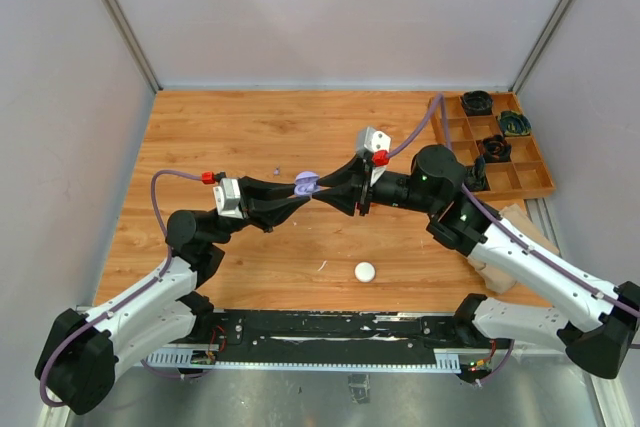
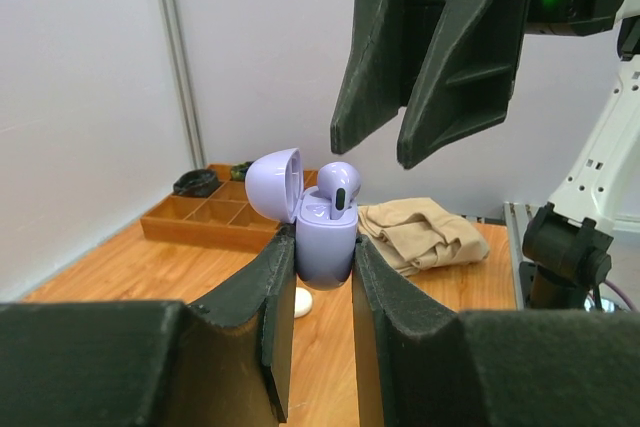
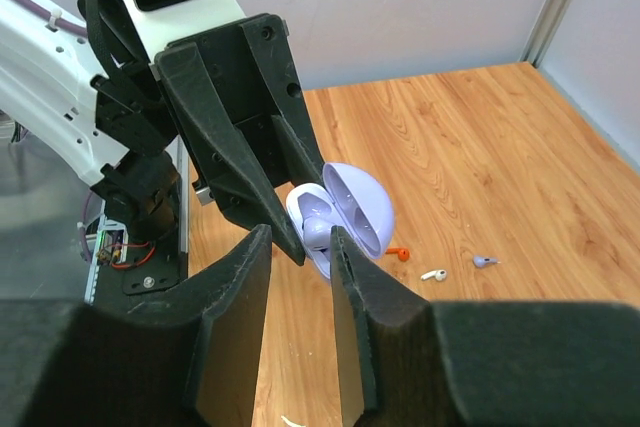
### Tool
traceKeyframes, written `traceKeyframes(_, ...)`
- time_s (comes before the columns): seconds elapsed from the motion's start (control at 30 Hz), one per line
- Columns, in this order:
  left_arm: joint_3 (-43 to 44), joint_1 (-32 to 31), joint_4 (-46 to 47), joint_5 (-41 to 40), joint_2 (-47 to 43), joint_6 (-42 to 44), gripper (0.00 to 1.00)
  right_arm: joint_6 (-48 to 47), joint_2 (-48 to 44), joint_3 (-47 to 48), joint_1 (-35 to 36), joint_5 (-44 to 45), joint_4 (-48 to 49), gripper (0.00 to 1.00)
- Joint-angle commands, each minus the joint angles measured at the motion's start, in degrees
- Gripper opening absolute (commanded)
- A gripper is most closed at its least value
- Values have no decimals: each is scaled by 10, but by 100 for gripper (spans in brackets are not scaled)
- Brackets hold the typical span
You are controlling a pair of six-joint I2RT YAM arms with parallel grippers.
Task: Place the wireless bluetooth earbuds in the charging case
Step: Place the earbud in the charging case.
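The lilac charging case [image 2: 325, 247] stands upright with its lid flipped open, and my left gripper [image 2: 322, 243] is shut on its lower body. One pale purple earbud [image 2: 338, 187] sits in the case, its top poking out. My right gripper [image 2: 385, 152] hangs just above the case, jaws slightly apart with nothing between them. In the right wrist view the case [image 3: 350, 209] shows just past my right gripper [image 3: 300, 237]. On the table beyond lie an orange-red earbud [image 3: 401, 253], a white earbud [image 3: 433, 274] and a pale purple earbud [image 3: 484, 262]. From above, both grippers meet at the case [image 1: 307, 184].
A white round puck [image 1: 365, 271] lies on the wood near the front. A wooden compartment tray [image 1: 545, 185] with dark items stands at the back right. A beige cloth [image 2: 425, 237] lies beside the right arm's base.
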Motion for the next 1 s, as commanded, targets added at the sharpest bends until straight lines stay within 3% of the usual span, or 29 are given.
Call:
traceKeyframes(0.0,3,1,15,4,-1,8,0,7,10,9,7,-25,11,30)
traceKeyframes(0.7,14,-1,19,58,-1,-7,0,-1,53,42,7,-102,-17,27)
traceKeyframes(0.97,8,-1,19,50,0,-8,0,-25,42,49,8,-103,-37,38)
